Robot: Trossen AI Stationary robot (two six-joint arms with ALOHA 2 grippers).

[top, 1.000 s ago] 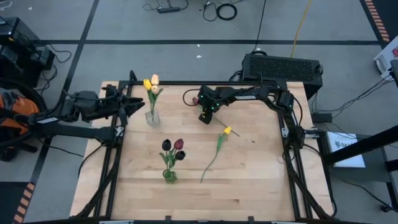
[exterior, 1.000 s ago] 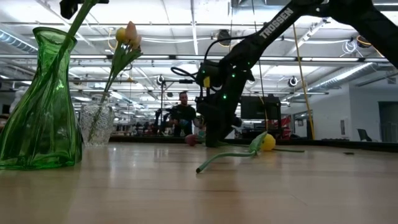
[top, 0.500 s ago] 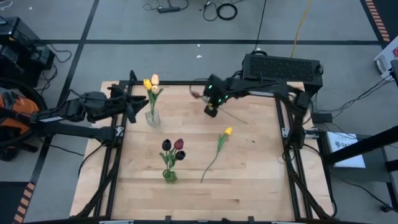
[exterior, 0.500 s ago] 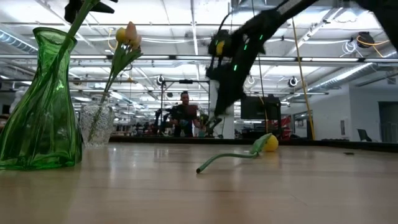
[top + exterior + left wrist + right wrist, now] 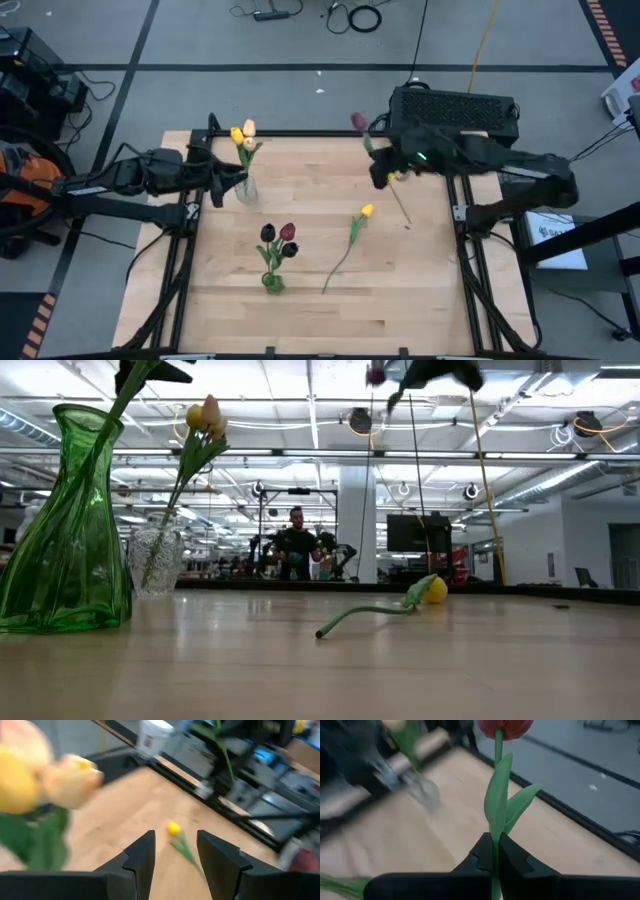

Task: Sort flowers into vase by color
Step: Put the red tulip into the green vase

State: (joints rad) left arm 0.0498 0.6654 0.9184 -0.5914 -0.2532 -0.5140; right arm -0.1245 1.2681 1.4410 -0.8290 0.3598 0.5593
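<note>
- My right claw (image 5: 495, 854) is pinched tight on the thin green stem of a red tulip (image 5: 358, 122); its smooth pointed leaves fan out just above my dark fingers (image 5: 512, 857).
- That claw is raised above the far right part of the worktop (image 5: 300, 300), with the red head out over the far edge and the stem trailing down toward the boards.
- In the low view the red head (image 5: 376, 375) sits at the top of the picture, well above the wood.
- My left claw (image 5: 174, 851) stands partly open and holds nothing; it hangs at the far left, just beside the clear vase (image 5: 245, 189).
- The clear vase is small and textured glass, and holds a yellow head and two cream-peach heads (image 5: 243, 131) on leafy stems.
- The green vase (image 5: 68, 525) is glossy, with a flared lip and a waisted body; it stands nearer the front and holds three dark maroon tulips (image 5: 279, 238).
- A yellow tulip (image 5: 366, 211) lies flat on the pale, planked wood between the vases and my right arm, its long stem curving toward the front.
</note>
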